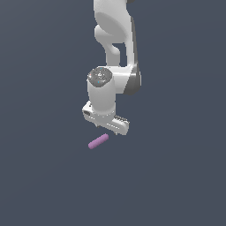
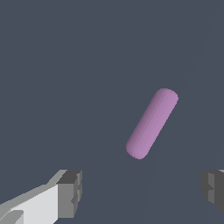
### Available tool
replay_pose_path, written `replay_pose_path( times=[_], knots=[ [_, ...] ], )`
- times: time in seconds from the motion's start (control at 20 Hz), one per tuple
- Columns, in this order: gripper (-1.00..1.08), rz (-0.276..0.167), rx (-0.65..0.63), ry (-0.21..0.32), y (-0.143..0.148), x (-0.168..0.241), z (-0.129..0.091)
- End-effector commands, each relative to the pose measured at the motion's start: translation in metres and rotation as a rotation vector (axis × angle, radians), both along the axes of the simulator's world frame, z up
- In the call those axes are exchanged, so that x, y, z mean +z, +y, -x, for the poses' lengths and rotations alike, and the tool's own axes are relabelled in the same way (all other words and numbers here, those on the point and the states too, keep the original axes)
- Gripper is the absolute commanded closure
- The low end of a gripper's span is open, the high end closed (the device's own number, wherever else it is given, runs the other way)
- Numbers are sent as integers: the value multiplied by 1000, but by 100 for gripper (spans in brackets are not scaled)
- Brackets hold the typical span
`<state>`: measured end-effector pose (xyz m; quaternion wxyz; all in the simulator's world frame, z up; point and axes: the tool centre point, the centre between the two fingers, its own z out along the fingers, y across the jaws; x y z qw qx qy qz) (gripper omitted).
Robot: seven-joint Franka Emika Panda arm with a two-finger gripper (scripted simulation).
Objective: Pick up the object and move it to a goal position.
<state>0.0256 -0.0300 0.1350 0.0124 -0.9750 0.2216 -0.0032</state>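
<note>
Lying flat on the plain dark ground, the pink-purple cylinder sits free and slantwise just below the white gripper, whose fingers stand wide apart, holding nothing.
</note>
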Motion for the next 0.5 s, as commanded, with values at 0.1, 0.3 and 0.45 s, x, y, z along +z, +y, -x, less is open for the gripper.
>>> replay_pose_path(
  times=[0.1,0.3,0.45],
  knots=[
    [-92,1,-151,7,-13,-19,-3],
    [-92,5,-278,12,-25,-36,-5],
    [-92,9,-356,14,-33,-46,-6]
  ],
)
